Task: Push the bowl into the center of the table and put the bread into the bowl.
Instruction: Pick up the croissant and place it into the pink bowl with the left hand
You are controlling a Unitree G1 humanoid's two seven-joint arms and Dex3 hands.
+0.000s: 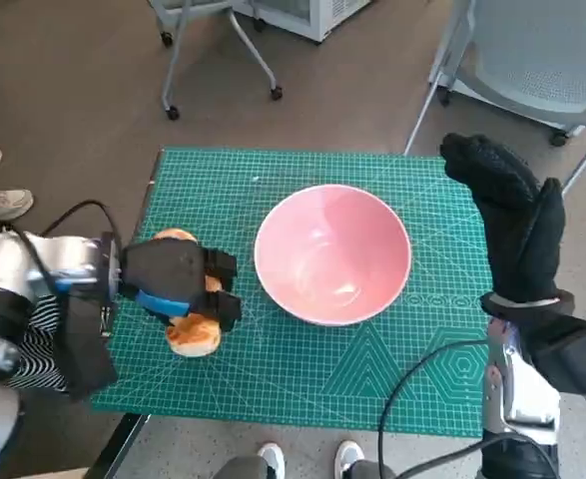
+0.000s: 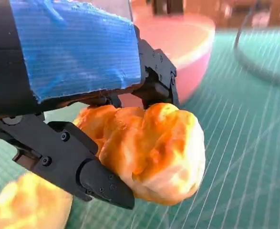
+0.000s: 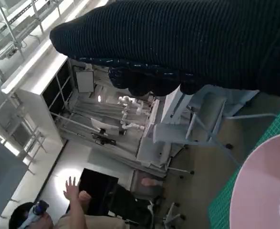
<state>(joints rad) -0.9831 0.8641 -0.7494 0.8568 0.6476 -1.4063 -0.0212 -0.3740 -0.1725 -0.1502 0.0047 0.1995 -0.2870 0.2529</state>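
Left wrist view: bread [image 2: 154,152] apparently within left hand [image 2: 82,95].

Glossy pink bowl [image 1: 332,254]; knitted glove [image 1: 512,215]; matt mat [image 1: 302,384].

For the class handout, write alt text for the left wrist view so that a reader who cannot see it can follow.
A black robot hand with blue tape across its back grips a golden bread roll over a green cutting mat. A pink bowl stands just beyond, and a second bread piece lies blurred at the picture's edge.
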